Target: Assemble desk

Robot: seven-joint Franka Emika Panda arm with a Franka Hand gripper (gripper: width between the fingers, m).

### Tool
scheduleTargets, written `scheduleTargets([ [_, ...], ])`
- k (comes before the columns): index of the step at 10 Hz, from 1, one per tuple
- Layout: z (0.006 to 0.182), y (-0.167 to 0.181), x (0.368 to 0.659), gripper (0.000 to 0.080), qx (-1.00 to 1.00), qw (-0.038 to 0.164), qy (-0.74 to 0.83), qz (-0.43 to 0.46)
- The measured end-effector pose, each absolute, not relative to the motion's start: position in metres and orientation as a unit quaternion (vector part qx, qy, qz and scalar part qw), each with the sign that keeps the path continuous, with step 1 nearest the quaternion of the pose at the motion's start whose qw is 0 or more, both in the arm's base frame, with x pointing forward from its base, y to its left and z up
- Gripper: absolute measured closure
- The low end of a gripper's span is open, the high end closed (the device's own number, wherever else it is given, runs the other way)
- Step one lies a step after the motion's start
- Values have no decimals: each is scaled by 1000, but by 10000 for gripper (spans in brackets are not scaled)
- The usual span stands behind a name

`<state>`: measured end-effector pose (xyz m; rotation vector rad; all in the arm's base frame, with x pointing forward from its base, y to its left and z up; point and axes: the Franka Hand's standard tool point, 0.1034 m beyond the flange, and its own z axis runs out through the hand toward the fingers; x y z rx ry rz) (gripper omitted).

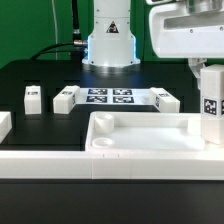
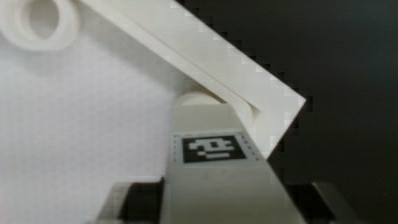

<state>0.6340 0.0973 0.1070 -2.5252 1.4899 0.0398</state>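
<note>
The desk's tabletop (image 1: 140,150) is a shallow white tray lying open side up at the front. My gripper (image 1: 210,72) is shut on one white leg (image 1: 211,105), held upright with its tag facing the camera, at the tray's end on the exterior view's right. In the wrist view the leg (image 2: 217,150) runs out from between my dark fingers (image 2: 139,203) of the gripper (image 2: 222,205), and its far end meets the tabletop's corner rim (image 2: 240,75). A round socket (image 2: 39,25) shows in another corner. Three loose legs (image 1: 32,97), (image 1: 65,98), (image 1: 165,100) lie behind the tray.
The marker board (image 1: 110,97) lies flat between the loose legs, in front of the robot base (image 1: 108,45). A long white rail (image 1: 60,168) runs along the front edge. Another white piece (image 1: 3,125) sits at the far left.
</note>
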Motion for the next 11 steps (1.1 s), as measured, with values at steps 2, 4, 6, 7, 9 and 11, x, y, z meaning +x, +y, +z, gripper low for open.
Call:
scheduleTargets([
  [2, 107, 99, 634, 504, -815, 110, 568, 25],
  [4, 107, 100, 634, 504, -790, 110, 603, 31],
  [6, 106, 100, 633, 299, -801, 109, 588, 30],
  [7, 106, 102, 631, 299, -825, 104, 554, 38],
  [9, 108, 103, 633, 184, -862, 106, 494, 36],
  [11, 108, 103, 633, 151, -896, 109, 429, 28],
])
